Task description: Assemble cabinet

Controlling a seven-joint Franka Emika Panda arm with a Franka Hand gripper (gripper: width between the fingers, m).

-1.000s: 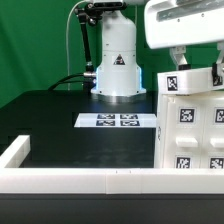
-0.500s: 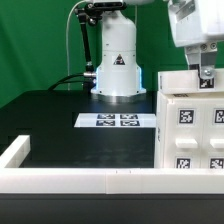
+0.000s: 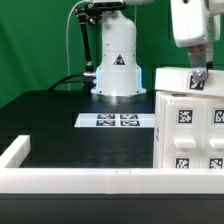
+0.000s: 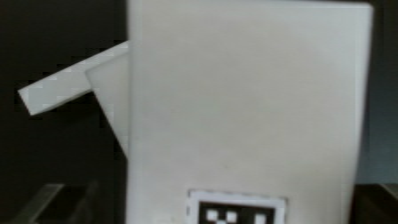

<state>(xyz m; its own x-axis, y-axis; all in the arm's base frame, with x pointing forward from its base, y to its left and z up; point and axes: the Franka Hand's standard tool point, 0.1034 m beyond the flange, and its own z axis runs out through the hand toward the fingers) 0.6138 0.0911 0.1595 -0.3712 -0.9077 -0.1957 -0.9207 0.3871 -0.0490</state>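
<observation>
The cabinet [image 3: 190, 130] is a large white box with black-and-white tags, standing at the exterior view's right. A white tagged top piece [image 3: 173, 78] lies on it. My gripper [image 3: 197, 78] reaches down from above onto that piece, with a tag right at its fingers. In the wrist view the white piece [image 4: 240, 100] fills the frame, and its tag [image 4: 237, 212] sits between my fingers [image 4: 48, 198]. The jaws stand either side of it and are opening. A slanted white flap [image 4: 71, 88] sticks out beside it.
The marker board [image 3: 120, 121] lies flat on the black table in front of the arm's white base [image 3: 117, 60]. A long white border rail [image 3: 90, 180] runs along the front, with a short rail [image 3: 15, 152] at the exterior view's left.
My gripper has turned about its axis. The tag on the top piece has shifted left.
</observation>
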